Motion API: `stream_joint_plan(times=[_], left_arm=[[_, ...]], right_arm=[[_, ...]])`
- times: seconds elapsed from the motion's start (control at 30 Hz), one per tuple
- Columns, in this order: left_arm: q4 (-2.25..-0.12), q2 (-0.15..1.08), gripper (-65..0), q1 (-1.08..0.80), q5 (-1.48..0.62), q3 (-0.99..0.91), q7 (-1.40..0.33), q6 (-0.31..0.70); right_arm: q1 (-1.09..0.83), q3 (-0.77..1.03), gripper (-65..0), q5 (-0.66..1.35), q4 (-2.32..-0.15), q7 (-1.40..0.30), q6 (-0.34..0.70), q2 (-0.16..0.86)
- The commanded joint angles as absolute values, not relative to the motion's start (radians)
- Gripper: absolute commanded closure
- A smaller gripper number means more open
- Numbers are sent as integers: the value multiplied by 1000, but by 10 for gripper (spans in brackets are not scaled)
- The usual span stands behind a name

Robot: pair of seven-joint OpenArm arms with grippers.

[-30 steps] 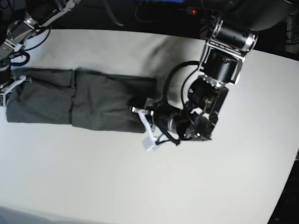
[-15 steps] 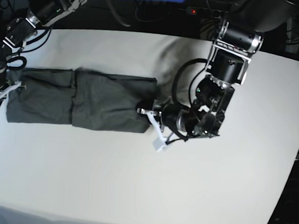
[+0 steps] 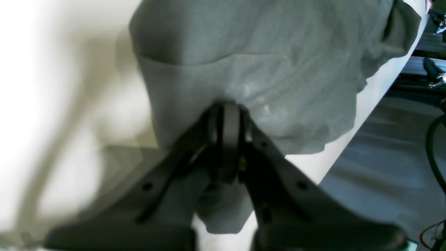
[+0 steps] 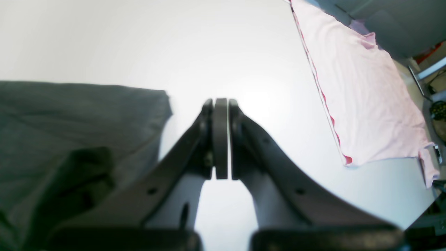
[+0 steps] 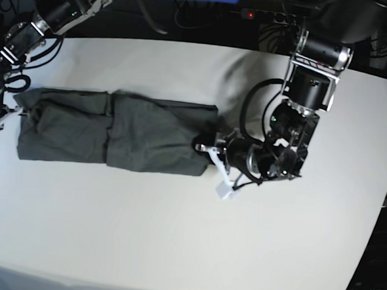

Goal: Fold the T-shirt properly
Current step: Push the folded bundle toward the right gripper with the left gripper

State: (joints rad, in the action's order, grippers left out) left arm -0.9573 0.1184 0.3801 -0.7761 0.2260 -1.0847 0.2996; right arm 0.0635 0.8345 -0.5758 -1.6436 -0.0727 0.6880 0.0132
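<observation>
Dragged toward the left arm's side, the white table (image 5: 174, 249) carries the long, matte grey cotton T-shirt (image 5: 115, 130), its end pinched in the left gripper (image 3: 226, 111); right gripper (image 4: 220, 104) closed empty, just off its edge.

White table (image 5: 142, 234); pink cloth (image 4: 362, 101) at table edge.

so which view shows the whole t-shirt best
The base view: the T-shirt lies there end to end as a long folded strip on the table. The left wrist view shows only one end, pinched in the left gripper; the right wrist view shows one corner.
</observation>
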Motion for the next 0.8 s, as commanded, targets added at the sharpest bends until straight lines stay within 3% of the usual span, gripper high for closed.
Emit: stream_joint_plan(times=[0.0,0.77], left_arm=[[-963,137,-18,386,-704,223,-1116,282],[-964,242,-18,380,-705,219,-1139,288]], right_arm=[[85,832,-1,-564,-1666,-81,698,28],[383,835,-1,-562,-1532,-633,698,42]])
